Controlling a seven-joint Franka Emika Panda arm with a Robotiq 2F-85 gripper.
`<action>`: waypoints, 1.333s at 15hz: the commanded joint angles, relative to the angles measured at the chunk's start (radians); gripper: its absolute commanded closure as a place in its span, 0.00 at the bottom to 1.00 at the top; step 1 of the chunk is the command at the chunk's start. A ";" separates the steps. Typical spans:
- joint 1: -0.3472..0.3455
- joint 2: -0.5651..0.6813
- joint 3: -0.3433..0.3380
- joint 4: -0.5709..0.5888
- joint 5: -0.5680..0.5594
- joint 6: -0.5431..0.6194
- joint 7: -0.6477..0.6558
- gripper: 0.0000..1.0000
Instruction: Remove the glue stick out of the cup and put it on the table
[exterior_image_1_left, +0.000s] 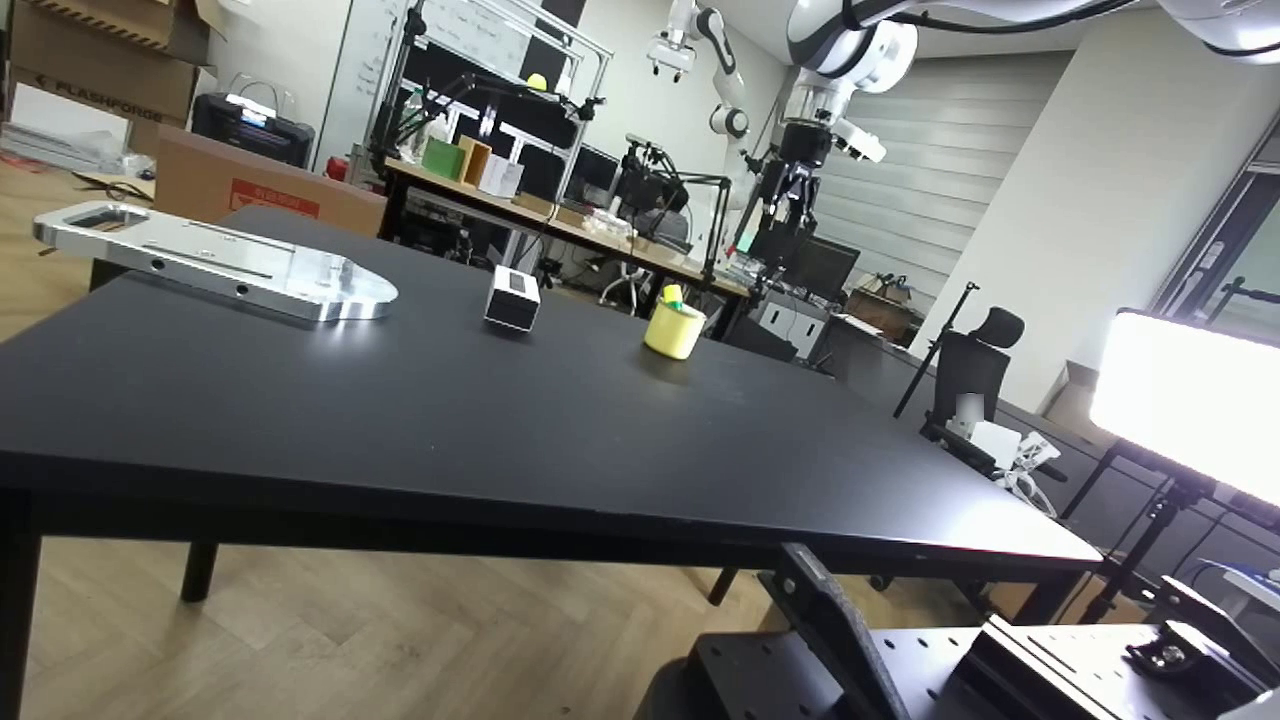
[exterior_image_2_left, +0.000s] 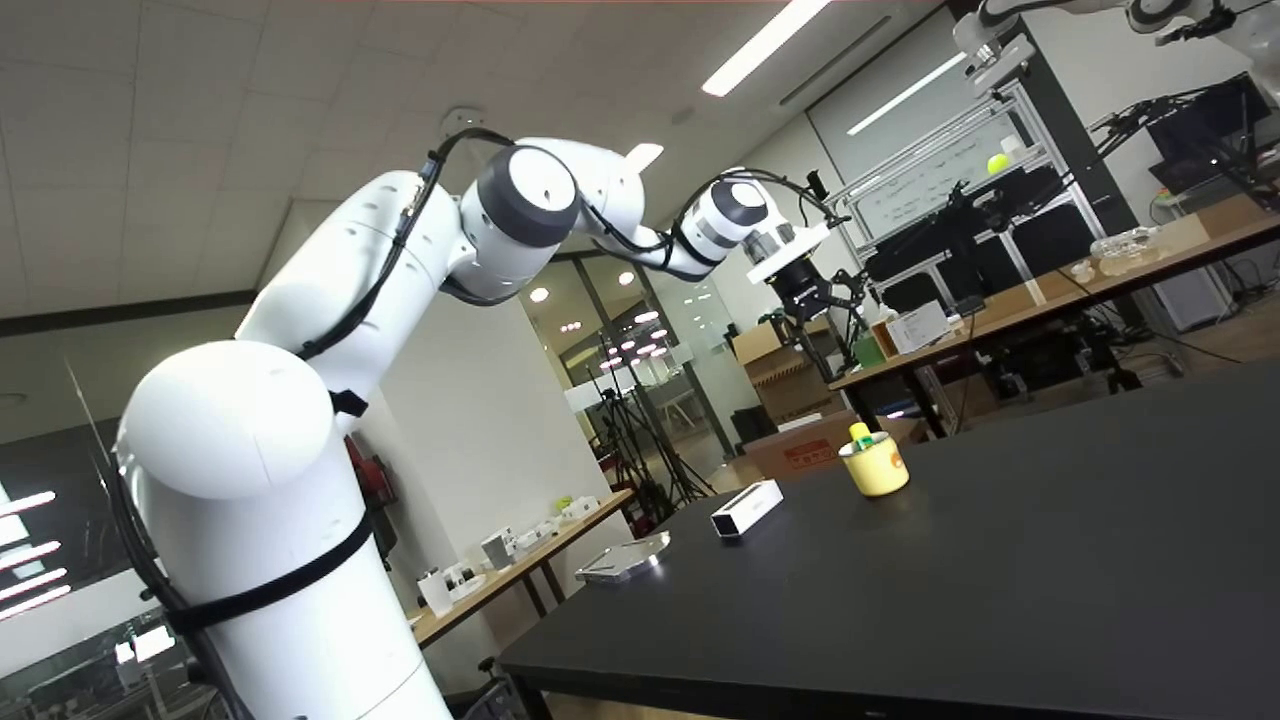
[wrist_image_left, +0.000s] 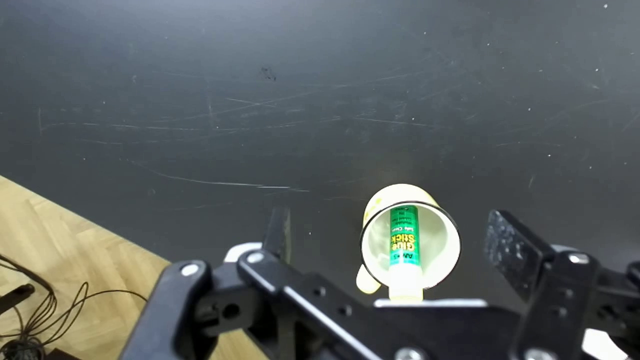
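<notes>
A pale yellow cup stands upright on the black table and shows in both exterior views (exterior_image_1_left: 675, 332) (exterior_image_2_left: 879, 471). In the wrist view the cup (wrist_image_left: 382, 201) has a dark rim, and its handle is at the lower left. The green glue stick (wrist_image_left: 404, 235) leans inside it, its pale yellow cap rising past the rim. The cap also shows above the cup in both exterior views (exterior_image_1_left: 672, 295) (exterior_image_2_left: 860, 433). My gripper (wrist_image_left: 390, 235) is open and empty, high above the table. In the wrist view the cup appears between its fingers; it touches nothing.
The black table (exterior_image_1_left: 450, 420) also carries a small white box with a dark opening (exterior_image_1_left: 513, 298) (exterior_image_2_left: 747, 507) and a flat silver metal plate (exterior_image_1_left: 230, 258) (exterior_image_2_left: 625, 558). The table's edge shows at lower left in the wrist view. A bright lamp panel (exterior_image_1_left: 1190, 405) stands beside the table.
</notes>
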 joint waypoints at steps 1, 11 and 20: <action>-0.007 0.074 0.008 0.105 0.002 -0.042 0.022 0.00; 0.040 0.371 0.014 0.451 0.025 -0.080 0.104 0.00; 0.053 0.469 0.026 0.516 0.086 0.200 0.215 0.00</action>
